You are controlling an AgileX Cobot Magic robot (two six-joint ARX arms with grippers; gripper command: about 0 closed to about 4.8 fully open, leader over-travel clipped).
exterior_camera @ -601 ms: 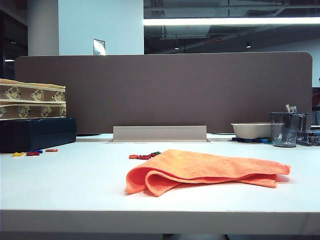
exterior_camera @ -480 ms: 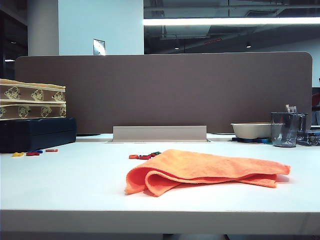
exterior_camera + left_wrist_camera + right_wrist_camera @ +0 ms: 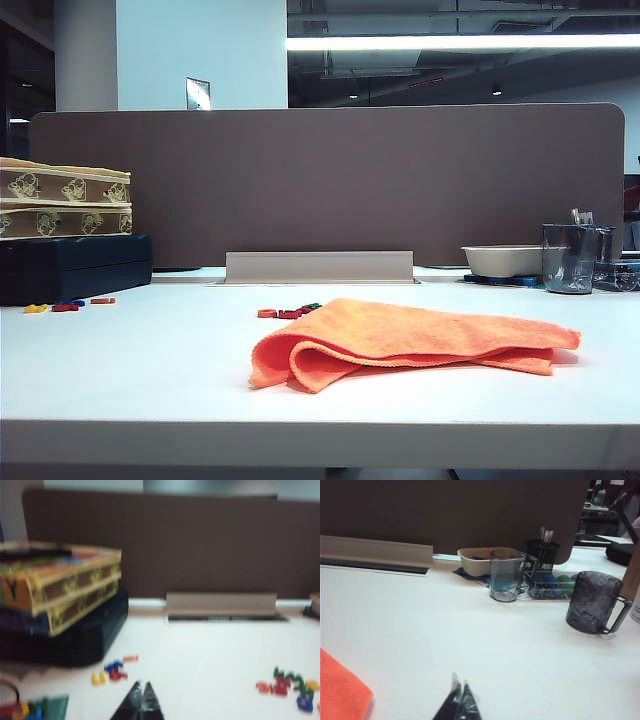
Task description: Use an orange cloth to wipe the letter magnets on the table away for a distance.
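Observation:
The orange cloth (image 3: 400, 345) lies folded and creased on the white table (image 3: 140, 370), near its front edge; one corner of the cloth (image 3: 340, 692) shows in the right wrist view. A cluster of letter magnets (image 3: 288, 313) sits just behind the cloth's left end, and a second group (image 3: 68, 304) lies at the far left by the dark case. The left wrist view shows both groups, one (image 3: 114, 670) and the other (image 3: 290, 687). My left gripper (image 3: 142, 685) is shut and empty, well above the table. My right gripper (image 3: 460, 685) is shut and empty too. Neither arm appears in the exterior view.
A patterned box (image 3: 65, 198) is stacked on a dark case (image 3: 75, 268) at the left. A brown partition (image 3: 330, 180) and a grey cable cover (image 3: 320, 267) close the back. At the right stand a bowl (image 3: 477, 560), a clear glass (image 3: 506, 575), a dark pen cup (image 3: 542, 555) and a grey mug (image 3: 594, 602).

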